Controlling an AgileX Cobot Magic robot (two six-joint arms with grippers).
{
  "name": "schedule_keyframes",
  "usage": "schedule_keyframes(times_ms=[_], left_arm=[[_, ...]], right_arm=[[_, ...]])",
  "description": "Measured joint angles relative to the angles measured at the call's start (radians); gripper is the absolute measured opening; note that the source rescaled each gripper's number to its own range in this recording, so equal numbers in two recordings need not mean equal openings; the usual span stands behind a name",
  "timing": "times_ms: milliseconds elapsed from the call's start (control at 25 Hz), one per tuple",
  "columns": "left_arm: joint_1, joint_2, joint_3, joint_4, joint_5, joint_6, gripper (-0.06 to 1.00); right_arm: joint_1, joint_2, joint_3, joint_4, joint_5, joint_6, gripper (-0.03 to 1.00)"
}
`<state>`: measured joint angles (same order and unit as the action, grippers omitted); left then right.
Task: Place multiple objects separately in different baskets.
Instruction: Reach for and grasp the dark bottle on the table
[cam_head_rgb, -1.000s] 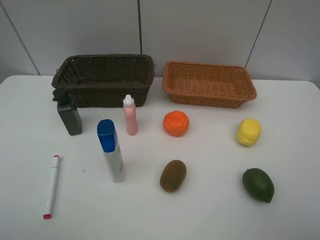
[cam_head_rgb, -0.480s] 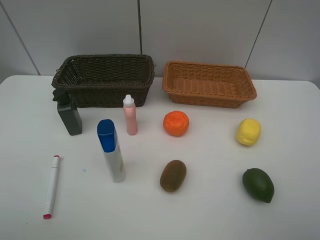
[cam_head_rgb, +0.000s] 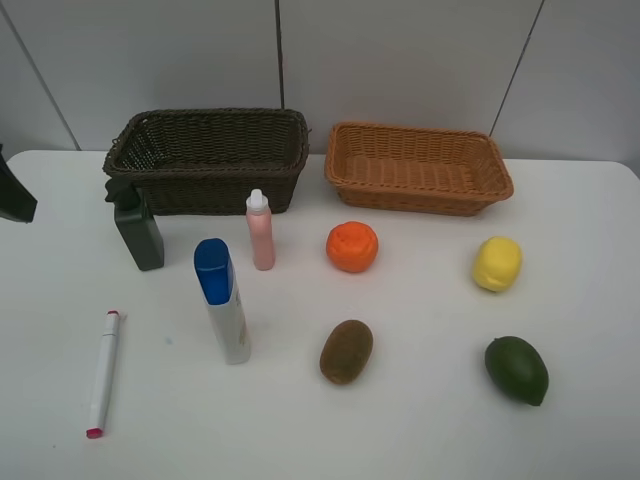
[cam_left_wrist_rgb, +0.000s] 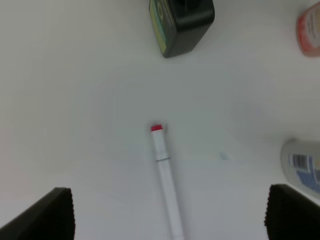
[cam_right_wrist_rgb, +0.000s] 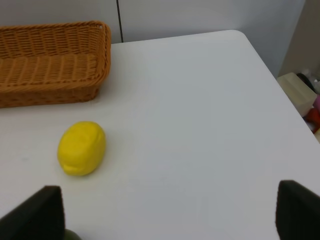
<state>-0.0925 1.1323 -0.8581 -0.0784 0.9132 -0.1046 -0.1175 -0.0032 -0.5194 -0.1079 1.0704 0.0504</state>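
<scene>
The left gripper (cam_left_wrist_rgb: 169, 216) hangs over the marker (cam_left_wrist_rgb: 165, 175) and the right gripper (cam_right_wrist_rgb: 167, 212) near the lemon (cam_right_wrist_rgb: 81, 148), each with its fingers wide apart and holding nothing. All eight items rest on the table (cam_head_rgb: 420, 300) in front of the dark basket (cam_head_rgb: 210, 160) and the tan basket (cam_head_rgb: 418, 168). The spray bottle (cam_head_rgb: 138, 228), pink bottle (cam_head_rgb: 261, 232), tube (cam_head_rgb: 223, 300) and marker are on the left, the orange (cam_head_rgb: 352, 246), kiwi (cam_head_rgb: 346, 351), lemon and green fruit (cam_head_rgb: 517, 369) on the right

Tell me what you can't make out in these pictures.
1. Print on the white blue-capped tube: too small in the exterior high view, blurred and edge-cut in the left wrist view.
2. Floor of the dark brown woven basket: partly hidden by its near wall, exterior high view.
3. The dark green spray bottle: mostly cut off by the left wrist view's edge.
</scene>
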Motion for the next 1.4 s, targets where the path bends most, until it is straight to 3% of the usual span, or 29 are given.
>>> schedule_keyframes(times_ms=[360,680,1400], left_arm=[[-0.026,0.503,-0.319,-0.045,0.022,-0.085,1.0],[-0.028,0.73,-0.466,-0.044,0.04,-0.133,1.0],[-0.028,0.895,-0.509,-0.047,0.041,-0.139,1.0]], right_arm=[[0.0,0.0,0.0,0.0,0.0,0.0,1.0],[0.0,0.0,0.0,0.0,0.0,0.0,1.0],[0.0,0.0,0.0,0.0,0.0,0.0,1.0]])
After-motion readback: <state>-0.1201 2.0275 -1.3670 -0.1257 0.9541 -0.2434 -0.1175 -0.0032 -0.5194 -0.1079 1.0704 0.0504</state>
